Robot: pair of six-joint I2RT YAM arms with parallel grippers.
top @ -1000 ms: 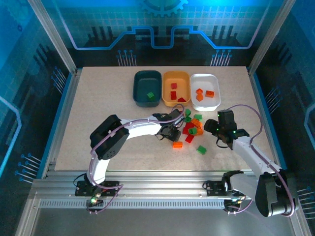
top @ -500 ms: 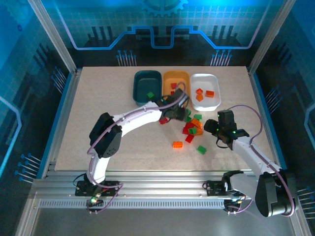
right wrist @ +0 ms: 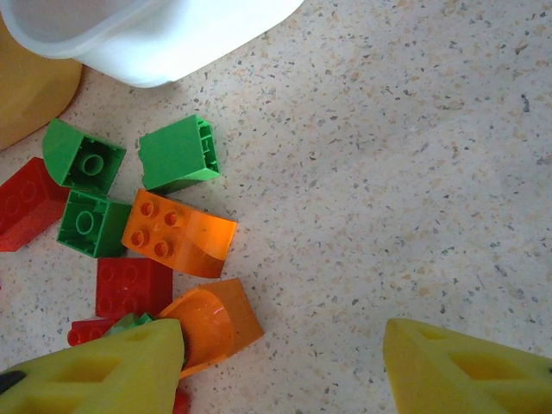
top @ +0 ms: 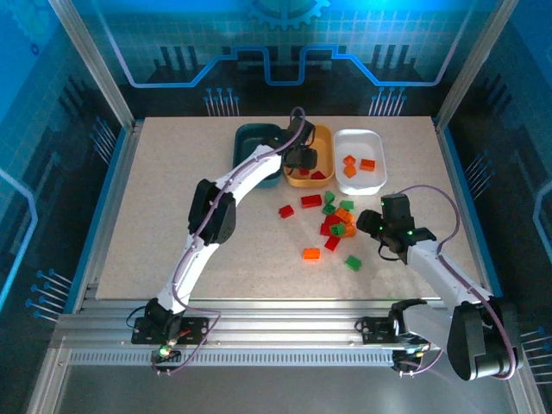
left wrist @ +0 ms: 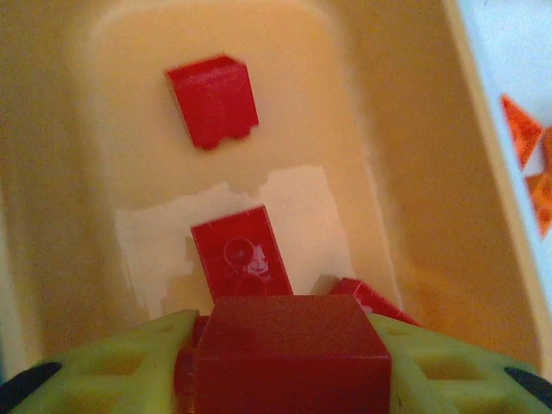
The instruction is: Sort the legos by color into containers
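My left gripper (top: 304, 161) hangs over the orange tray (top: 323, 134), shut on a red lego (left wrist: 289, 354). Below it, in the left wrist view, three red legos (left wrist: 241, 254) lie on the orange tray's floor (left wrist: 405, 172). The loose pile of red, orange and green legos (top: 336, 220) sits on the table in front of the trays. My right gripper (top: 371, 226) stands open at the pile's right edge. Its left finger is next to a curved orange lego (right wrist: 216, 323), and nothing is between the jaws (right wrist: 280, 345). The white tray (top: 360, 138) holds orange legos (top: 368, 164). The dark teal tray (top: 250, 142) is on the left.
Stray legos lie apart from the pile: two red (top: 311, 201), an orange (top: 311, 254) and a green (top: 352, 261). The white tray's corner (right wrist: 155, 34) is just beyond the right gripper. Bare tabletop (right wrist: 414, 172) lies to the pile's right.
My left arm has carried the red lego from the table beside the pile up and back to above the orange tray. The right arm has stayed still and open.
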